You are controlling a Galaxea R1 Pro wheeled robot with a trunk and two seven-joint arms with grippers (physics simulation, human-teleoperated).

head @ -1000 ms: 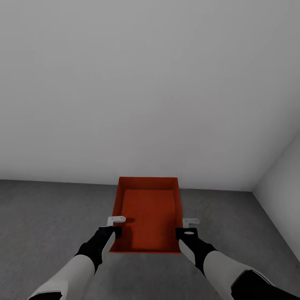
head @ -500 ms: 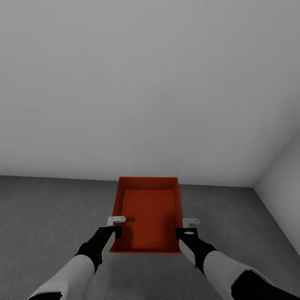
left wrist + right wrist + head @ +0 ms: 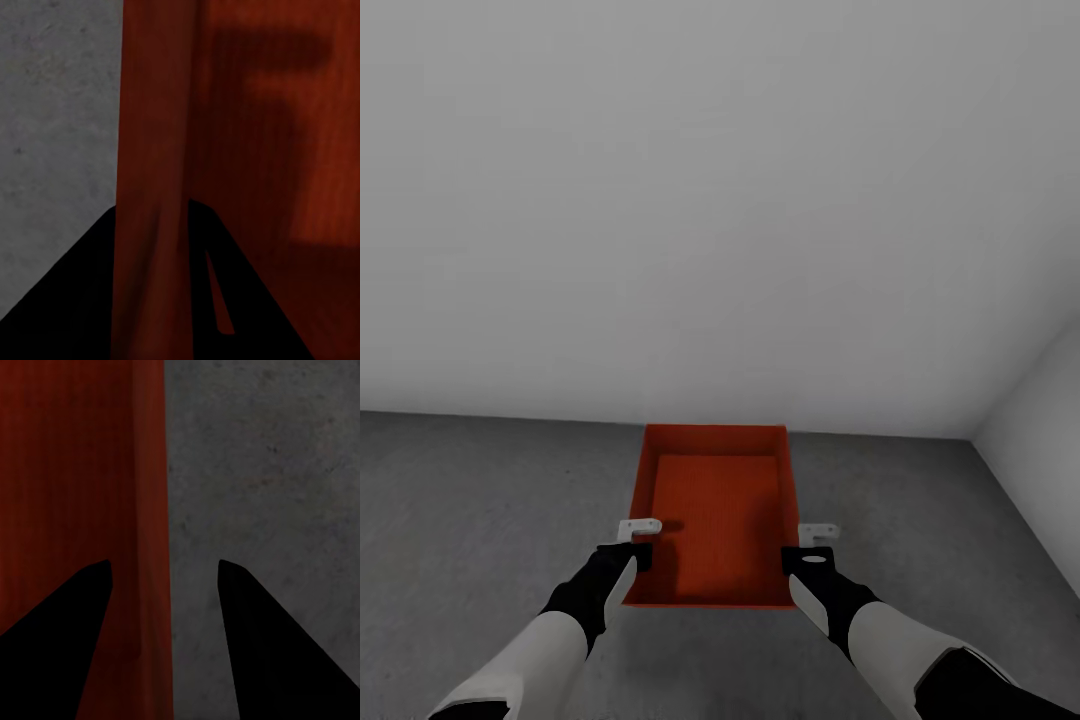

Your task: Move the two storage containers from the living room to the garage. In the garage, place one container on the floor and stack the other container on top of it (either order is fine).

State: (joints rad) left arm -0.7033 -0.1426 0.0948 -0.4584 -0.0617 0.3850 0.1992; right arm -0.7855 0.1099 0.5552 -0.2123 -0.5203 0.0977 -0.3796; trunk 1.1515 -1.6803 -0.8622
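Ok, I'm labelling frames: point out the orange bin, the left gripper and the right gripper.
orange bin (image 3: pixel 715 520): head view, inner bottom.
left gripper (image 3: pixel 638 540): head view, at bin's left wall.
right gripper (image 3: pixel 812 545): head view, at bin's right wall.

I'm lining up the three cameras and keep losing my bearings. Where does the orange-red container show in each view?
Head view: storage container low centre, held between both grippers.
Left wrist view: its side wall runs between the dark fingers, interior beside it.
Right wrist view: its wall between the fingers, interior on one side.
Shared landmark: the grey concrete floor beside the wall.
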